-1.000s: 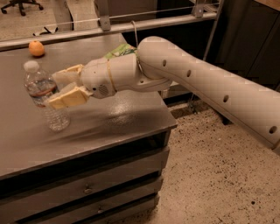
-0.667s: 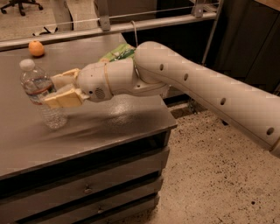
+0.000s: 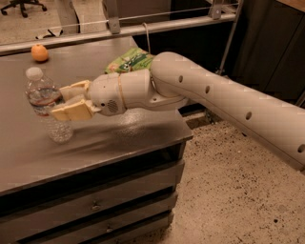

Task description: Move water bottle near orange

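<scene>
Gripper (image 3: pixel 58 102) clamped across the water bottle (image 3: pixel 42 95) at label height, low enough to hold it upright on the bench (image 3: pixel 119 136); orange (image 3: pixel 40 52) well apart, transfer not yet done

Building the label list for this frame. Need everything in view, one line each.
water bottle: 1, clear with white cap, front-left of the tabletop, between the gripper's fingers
orange: 1, orange, far-left of the tabletop, apart from the bottle
snack bag: 1, green, back of the tabletop, behind the arm
table: 1, grey, drawers in its front
rail: 1, metal, behind the table
office chair: 1, black, top-left on the floor, cut off by the edge
arm: 1, white, reaching in from the right over the table
gripper: 1, beige fingers, closed on the water bottle's middle
</scene>
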You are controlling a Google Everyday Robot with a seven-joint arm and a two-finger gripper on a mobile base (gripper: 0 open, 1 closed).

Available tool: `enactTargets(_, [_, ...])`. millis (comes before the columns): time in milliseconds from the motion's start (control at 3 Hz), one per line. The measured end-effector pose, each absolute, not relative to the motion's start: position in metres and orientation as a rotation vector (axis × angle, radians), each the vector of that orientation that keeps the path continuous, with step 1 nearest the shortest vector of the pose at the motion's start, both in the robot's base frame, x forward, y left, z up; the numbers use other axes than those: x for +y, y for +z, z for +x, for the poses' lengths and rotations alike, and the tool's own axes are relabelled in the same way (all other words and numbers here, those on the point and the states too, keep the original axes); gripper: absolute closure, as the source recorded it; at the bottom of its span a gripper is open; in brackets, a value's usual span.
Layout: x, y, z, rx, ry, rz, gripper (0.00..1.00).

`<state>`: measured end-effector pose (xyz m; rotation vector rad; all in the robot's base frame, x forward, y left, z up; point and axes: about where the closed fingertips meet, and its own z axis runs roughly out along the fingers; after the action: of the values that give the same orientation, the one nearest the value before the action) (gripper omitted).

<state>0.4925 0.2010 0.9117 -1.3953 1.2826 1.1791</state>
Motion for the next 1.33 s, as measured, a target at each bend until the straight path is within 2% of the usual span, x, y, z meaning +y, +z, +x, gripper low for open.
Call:
enactTargets(1000, [0.1968,0.9099,0.4928,1.295,1.181,-1.384,0.18])
enactTargets(1333, [0.1937,0.9104,0.4927,1.298,1.18,-1.375,0.0])
